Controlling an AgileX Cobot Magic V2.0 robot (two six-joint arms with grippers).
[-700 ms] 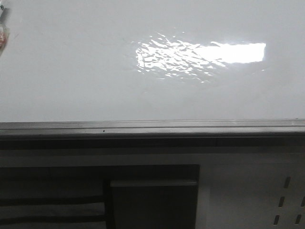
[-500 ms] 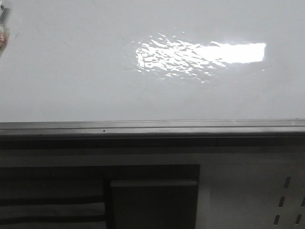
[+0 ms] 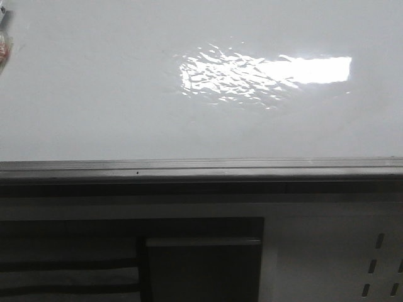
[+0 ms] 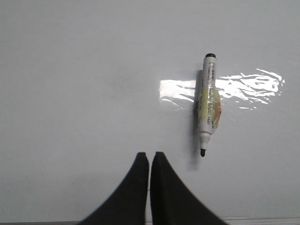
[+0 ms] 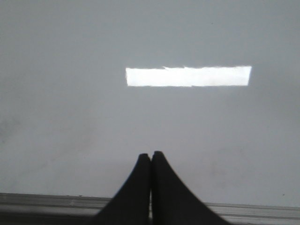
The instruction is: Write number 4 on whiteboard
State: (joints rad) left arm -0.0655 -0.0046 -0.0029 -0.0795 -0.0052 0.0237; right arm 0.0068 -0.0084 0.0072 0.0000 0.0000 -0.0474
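Observation:
The whiteboard (image 3: 113, 94) fills the upper front view, glossy white with a bright glare patch (image 3: 264, 72) and a grey rail (image 3: 201, 168) below. No number 4 shows on it. In the left wrist view a white marker (image 4: 208, 103) with yellow tape and an uncapped black tip lies on the board (image 4: 84, 84), up and right of my left gripper (image 4: 149, 156), which is shut and empty. My right gripper (image 5: 150, 155) is shut and empty over the bare board (image 5: 70, 108) near the rail (image 5: 42, 200). Neither gripper shows in the front view.
Below the rail a dark cabinet panel (image 3: 201, 261) and a light perforated panel (image 3: 378, 264) show in the front view. The marker's end (image 3: 4, 38) peeks in at the top left edge.

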